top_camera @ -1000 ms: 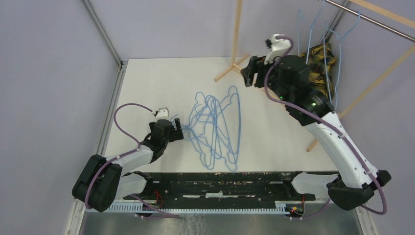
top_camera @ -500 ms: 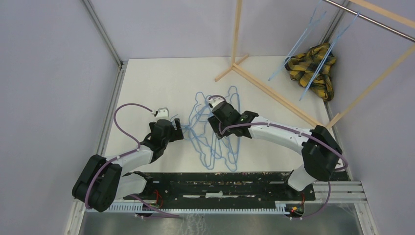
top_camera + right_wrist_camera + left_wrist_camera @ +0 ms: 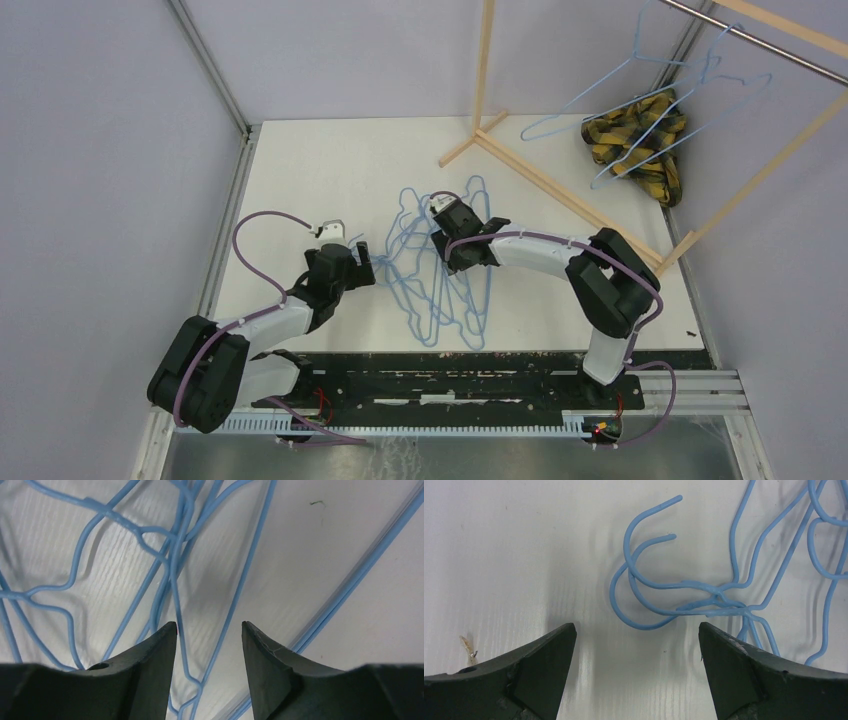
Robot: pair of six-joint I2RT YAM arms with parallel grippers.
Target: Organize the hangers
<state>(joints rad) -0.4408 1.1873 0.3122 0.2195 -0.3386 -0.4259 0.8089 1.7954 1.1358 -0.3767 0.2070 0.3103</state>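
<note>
Hangers (image 3: 437, 285), light-blue wire ones, lie in a loose tangle at the centre of the white table (image 3: 320, 170), triangles overlapping and crossing each other. Over on the left edge of that heap, the left gripper (image 3: 636, 630) sits low over the table with its jaws spread wide and holding nothing. In the left wrist view two hooks (image 3: 644, 565) curl just ahead of the gap, with their twisted necks reaching toward the right finger, and bare tabletop shows between the fingertips.

The right gripper (image 3: 209, 625) is down over the upper middle of the tangle. Its jaws stand apart with a clear gap. Thin blue strands run through that gap in the right wrist view, and the fingers are not clamped on any of them.

Up in the top right corner, two more hangers (image 3: 650, 105) dangle from the metal rail (image 3: 760, 40) of the wooden rack frame (image 3: 560, 190), tilted at a slant. A yellow-black plaid cloth (image 3: 655, 165) is bunched on the table right behind them.
</note>
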